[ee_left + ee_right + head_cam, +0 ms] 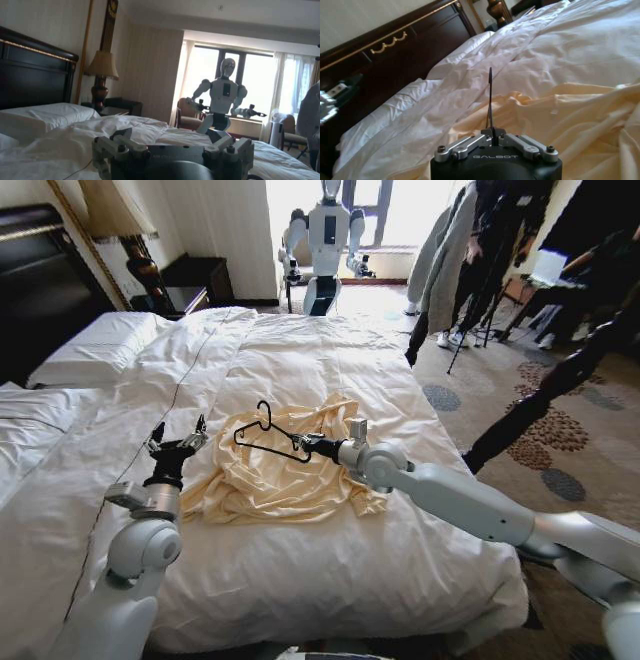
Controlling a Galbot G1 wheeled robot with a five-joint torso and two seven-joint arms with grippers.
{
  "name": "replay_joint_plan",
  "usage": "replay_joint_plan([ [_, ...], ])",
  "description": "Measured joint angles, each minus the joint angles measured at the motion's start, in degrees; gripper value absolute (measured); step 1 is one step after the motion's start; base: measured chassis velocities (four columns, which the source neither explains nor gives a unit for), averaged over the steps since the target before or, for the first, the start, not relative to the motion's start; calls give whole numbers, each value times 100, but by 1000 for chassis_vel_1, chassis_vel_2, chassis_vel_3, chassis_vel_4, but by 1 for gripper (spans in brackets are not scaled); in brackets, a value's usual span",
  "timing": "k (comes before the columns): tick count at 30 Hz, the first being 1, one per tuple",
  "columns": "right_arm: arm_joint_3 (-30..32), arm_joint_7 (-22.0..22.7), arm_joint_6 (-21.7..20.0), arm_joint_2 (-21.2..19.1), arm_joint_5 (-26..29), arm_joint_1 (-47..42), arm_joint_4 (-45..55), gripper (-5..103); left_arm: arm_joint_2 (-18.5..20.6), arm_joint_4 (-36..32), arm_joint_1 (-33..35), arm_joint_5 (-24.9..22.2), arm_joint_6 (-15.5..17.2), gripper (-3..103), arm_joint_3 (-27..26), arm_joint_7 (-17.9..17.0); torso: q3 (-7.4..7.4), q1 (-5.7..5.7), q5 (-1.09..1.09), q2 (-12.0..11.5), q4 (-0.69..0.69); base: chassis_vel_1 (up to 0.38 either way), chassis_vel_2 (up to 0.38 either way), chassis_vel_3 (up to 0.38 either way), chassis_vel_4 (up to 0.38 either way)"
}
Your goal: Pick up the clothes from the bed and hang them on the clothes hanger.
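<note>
A: What is the largest thing in the scene?
B: The bed [330, 360], with a rumpled white duvet, white pillows [95, 345] on the robot's left and a dark headboard [35, 290] behind them.

A: Where are the clothes?
B: The cream-yellow top [275, 470] lies crumpled on the duvet near the middle of the bed, between the two arms, its fabric bunched in folds; the right wrist view shows it spread just beyond the gripper.

A: And the hanger?
B: The thin black hanger [268, 435] sits over the upper part of the top, hook pointing toward the far side of the bed. It is tilted, one end raised.

A: What holds it?
B: The right gripper [303, 444], reaching in from the robot's right. Its fingers are pressed together on the hanger's thin bar, which shows edge-on in the right wrist view as a dark line rising from between the fingertips.

A: And the other arm?
B: The left gripper [178, 442] hovers above the duvet just beside the top's left edge, fingers spread and pointing up, touching nothing
</note>
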Motion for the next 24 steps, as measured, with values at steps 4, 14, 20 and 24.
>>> replay_joint_plan([
  [4, 16, 10, -68, 13, -51, -41, -367, 0, -16, 1, 13, -2, -9, 100, -9, 0, 0, 0, 0, 0, -1, 0, 0, 0, 0],
  [14, 137, 608, -272, -80, -521, -162, -520, 2, -37, 89, -44, 2, -38, 100, 45, 40, 0, 0, 0, 1, -2, 0, 0, 0, 0],
  [20, 269, 945, -79, 42, -1708, -116, -1059, 20, -43, 92, -19, 3, -72, 100, 52, 89, 0, 0, 0, 1, -1, 0, 0, 0, 0],
  [24, 289, 993, 48, 79, -2093, -107, -1224, 30, -40, 84, -6, 2, -83, 100, 45, 90, 0, 0, 0, 1, -1, 0, 0, 0, 0],
])
